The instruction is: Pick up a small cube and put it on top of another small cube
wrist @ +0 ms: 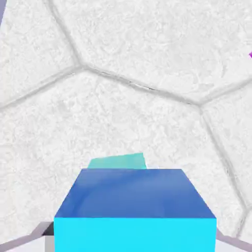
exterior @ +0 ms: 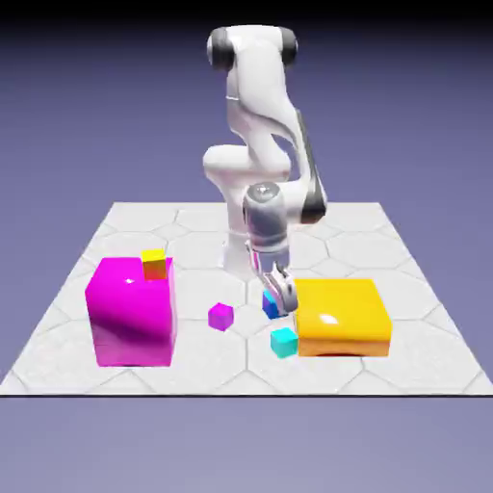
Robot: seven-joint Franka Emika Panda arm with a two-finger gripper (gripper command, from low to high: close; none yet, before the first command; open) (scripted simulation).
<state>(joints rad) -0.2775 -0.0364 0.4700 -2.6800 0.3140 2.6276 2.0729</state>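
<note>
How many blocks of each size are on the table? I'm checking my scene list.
Big blocks: 2, the magenta block and the orange block.
Small cubes: 4, the yellow cube, the purple cube, the medium-blue cube, the cyan cube.
Total: 6.

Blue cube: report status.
Gripper shut on blue cube, lifted off the table. Cyan cube just beyond. Nothing in the way.

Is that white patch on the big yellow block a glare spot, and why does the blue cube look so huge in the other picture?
Exterior view: yes, the yellow block has a glossy highlight on top. Hand view: the blue cube sits right before the lens, so it fills the bottom edge, sharp and unblurred.
</note>
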